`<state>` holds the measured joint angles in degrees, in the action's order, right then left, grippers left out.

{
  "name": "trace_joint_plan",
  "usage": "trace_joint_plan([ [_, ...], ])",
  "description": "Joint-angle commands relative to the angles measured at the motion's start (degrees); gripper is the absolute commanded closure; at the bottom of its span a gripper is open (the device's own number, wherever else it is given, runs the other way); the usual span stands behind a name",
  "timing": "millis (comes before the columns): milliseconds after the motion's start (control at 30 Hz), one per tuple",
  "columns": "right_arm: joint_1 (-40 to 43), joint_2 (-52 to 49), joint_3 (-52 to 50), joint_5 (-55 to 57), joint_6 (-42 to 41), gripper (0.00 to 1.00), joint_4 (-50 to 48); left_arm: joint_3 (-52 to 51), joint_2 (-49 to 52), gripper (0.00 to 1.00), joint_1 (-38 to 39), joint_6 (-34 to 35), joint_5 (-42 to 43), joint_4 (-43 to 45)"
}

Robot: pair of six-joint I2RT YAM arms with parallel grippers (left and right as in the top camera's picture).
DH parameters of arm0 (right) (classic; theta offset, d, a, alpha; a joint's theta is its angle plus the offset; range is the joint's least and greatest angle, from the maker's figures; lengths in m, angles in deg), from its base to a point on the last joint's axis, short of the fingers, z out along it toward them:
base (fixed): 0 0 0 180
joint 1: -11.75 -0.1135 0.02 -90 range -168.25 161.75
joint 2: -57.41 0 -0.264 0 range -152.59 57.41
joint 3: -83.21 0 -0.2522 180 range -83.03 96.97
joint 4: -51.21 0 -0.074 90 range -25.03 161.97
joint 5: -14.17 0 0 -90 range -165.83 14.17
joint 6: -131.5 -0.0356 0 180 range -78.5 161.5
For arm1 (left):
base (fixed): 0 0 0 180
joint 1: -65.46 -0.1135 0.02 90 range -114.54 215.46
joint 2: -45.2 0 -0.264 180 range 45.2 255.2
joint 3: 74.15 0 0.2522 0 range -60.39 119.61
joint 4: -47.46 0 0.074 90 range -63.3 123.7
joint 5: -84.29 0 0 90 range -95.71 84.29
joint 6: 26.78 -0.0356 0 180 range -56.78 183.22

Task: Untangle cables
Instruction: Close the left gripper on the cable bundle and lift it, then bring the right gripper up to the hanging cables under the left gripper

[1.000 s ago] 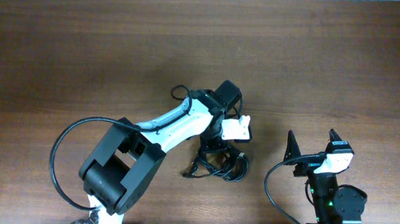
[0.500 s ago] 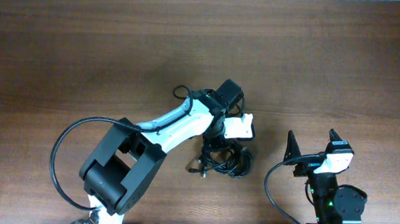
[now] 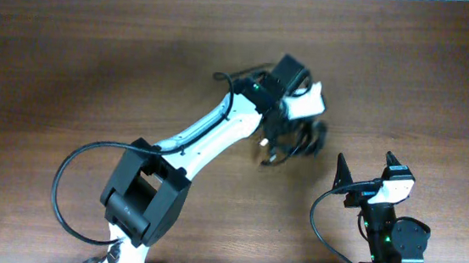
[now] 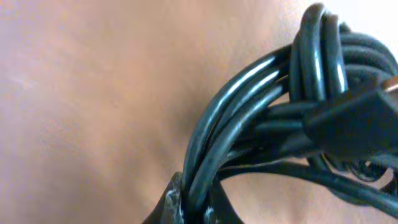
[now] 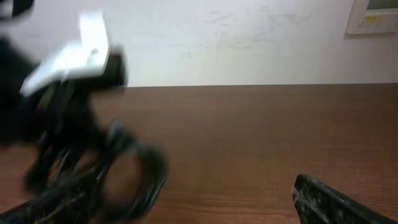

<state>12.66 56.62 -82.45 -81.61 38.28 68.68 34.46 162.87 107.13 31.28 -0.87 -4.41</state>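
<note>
Where the left tool (image 4: 194,203) pinches, the cables (image 4: 249,106) bunch between its tips.

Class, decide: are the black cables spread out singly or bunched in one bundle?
Bunched: in the left wrist view the cables loop tightly together, pinched by the left gripper.

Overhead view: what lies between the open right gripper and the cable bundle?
Only bare tabletop, seen in the overhead view, separates the right gripper from the cables.
</note>
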Motion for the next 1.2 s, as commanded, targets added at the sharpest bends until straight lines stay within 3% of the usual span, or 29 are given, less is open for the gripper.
trace_joint_plan([
  [0,-0.1,0.6,-0.3,0.5,0.0,0.01,0.4,4.7,-0.4,1.00,-0.2,6.2,-1.1,3.9],
  [167,-0.1,0.6,-0.3,0.5,0.0,0.01,0.4,5.3,-0.4,1.00,-0.2,13.2,-1.7,13.1],
  [333,-0.1,0.6,-0.3,0.5,0.0,0.01,0.4,5.3,-0.4,1.00,-0.2,25.3,-1.4,23.6],
  [433,-0.1,0.6,-0.3,0.5,0.0,0.01,0.4,5.3,-0.4,1.00,-0.2,29.2,-1.4,25.2],
  [1167,-0.1,0.6,-0.3,0.5,0.0,0.01,0.2,4.7,5.1,1.00,0.2,29.2,-2.9,26.1],
])
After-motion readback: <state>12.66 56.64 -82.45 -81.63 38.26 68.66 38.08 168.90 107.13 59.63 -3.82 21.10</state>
